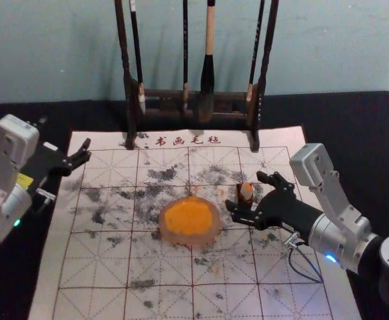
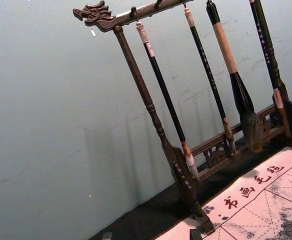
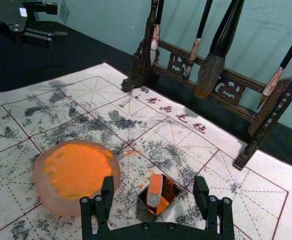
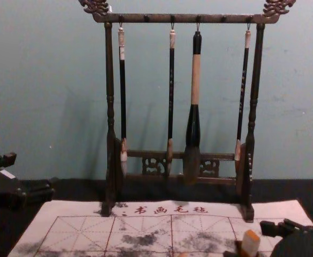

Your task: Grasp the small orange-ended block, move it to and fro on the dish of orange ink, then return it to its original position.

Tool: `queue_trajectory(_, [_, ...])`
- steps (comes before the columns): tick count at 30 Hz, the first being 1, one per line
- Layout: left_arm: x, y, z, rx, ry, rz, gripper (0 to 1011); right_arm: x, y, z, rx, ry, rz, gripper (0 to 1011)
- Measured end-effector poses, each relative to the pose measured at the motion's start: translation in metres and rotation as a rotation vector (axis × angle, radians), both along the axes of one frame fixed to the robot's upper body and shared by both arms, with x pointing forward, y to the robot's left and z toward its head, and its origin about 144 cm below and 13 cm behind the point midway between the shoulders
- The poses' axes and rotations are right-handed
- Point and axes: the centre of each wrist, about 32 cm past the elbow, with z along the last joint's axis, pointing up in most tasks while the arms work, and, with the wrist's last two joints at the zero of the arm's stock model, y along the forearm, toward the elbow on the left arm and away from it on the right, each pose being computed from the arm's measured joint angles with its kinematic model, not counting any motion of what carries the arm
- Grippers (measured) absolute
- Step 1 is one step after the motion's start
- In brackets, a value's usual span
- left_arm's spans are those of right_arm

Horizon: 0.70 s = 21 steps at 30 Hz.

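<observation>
Right of the dish point(image 3: 41, 186): orange-ended block point(image 3: 154, 191), likely light, stiff; upper flanks best for grip. Right claw point(image 1: 245, 191), open, beside it; left claw point(image 4: 33, 171), left side, open.

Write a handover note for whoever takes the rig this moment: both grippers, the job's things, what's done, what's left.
Right gripper: open, fingers on either side of the block, not gripping.
Left gripper: open and empty, off at the mat's left side.
Block: standing in its small dark holder, orange end up. Ink dish: on the mat, just left of the holder.
Done: right arm at the block. Whether it has been inked already, I can't tell.
Left, if not: grasp, move to and fro on the ink, return to holder.
</observation>
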Motion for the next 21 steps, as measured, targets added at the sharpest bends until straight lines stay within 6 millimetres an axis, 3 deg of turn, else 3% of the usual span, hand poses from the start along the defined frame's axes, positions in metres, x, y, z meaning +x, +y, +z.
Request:
queue_trajectory(12, [0.0000, 0.0000, 0.0000, 0.000, 0.000, 0.000, 1001, -0.0002, 0.0001, 0.0000, 0.002, 0.001, 0.001, 787])
queue_trajectory(13, [0.0000, 0.0000, 0.0000, 0.000, 0.000, 0.000, 1001, -0.0003, 0.0001, 0.0001, 0.002, 0.001, 0.001, 706])
queue_trajectory(21, [0.0000, 0.0000, 0.0000, 0.000, 0.000, 0.000, 1001, -0.0003, 0.0000, 0.0002, 0.002, 0.001, 0.001, 466])
